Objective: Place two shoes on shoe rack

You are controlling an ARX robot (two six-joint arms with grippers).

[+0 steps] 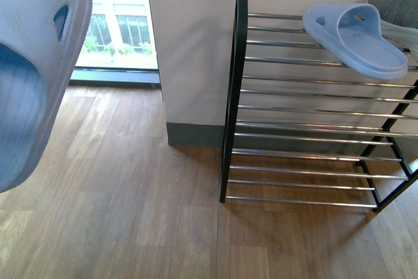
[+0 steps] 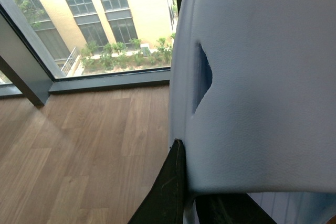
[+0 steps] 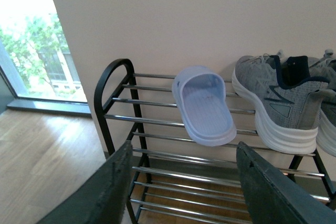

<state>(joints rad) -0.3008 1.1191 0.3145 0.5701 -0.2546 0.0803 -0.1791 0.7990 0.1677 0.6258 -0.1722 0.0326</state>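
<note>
Closest to the body camera hangs the held slide (image 1: 39, 63), a pale blue moulded sandal lifted off the floor (image 1: 130, 194) at the far left, well apart from the shoe rack (image 1: 241, 63). The left hand (image 2: 191, 195) is clamped on the edge of its upper band, one dark finger (image 2: 168, 182) pressed against the foam. It looks light and springy with a smooth skin, so a pinch on the thin band may let it swing or flex; a hold across the thicker sole edge would probably be steadier. The right hand (image 3: 181, 182) is spread wide and carries nothing, facing the rack. On the top bars lies the second slide (image 1: 356, 37), sole down, its heel overhanging the front bar. Just beside it, nearer the wall (image 1: 189, 44), stands a grey sneaker (image 3: 278, 98).
</note>
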